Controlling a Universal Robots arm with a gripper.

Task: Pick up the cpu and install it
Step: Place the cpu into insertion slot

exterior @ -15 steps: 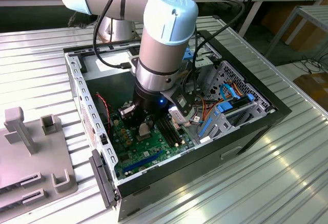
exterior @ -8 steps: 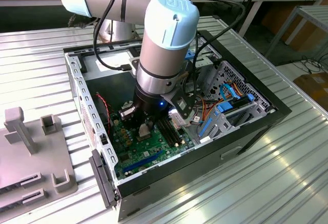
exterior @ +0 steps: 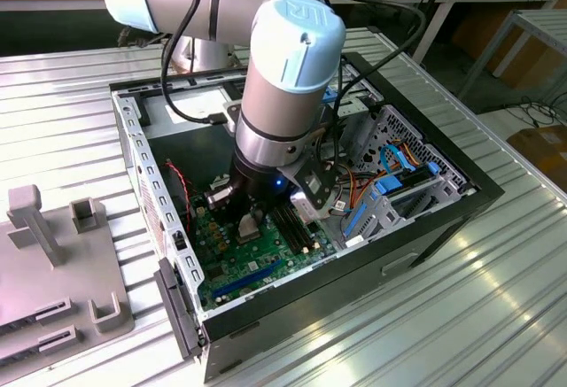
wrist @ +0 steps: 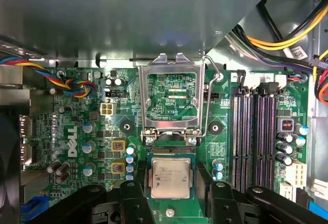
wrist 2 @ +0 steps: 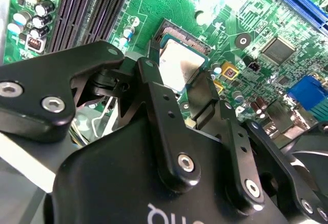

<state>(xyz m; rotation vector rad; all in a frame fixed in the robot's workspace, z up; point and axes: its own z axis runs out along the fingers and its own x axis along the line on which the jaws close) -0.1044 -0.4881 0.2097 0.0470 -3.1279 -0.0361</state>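
First wrist view shows us the gripper (wrist: 171, 196) closed on the cpu (wrist: 170, 175) by its edges, holding it at the socket (wrist: 171, 153), beside the raised metal frame (wrist: 171, 98).

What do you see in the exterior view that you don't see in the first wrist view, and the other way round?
The exterior view gives you the big robot arm reaching down into the open computer case, which lies on a ribbed metal table, with a grey holder at the exterior view's left. The first wrist view gives you the cpu, silvery face up, beside the flipped-open metal socket frame. Both share the green motherboard and the dark memory slots.
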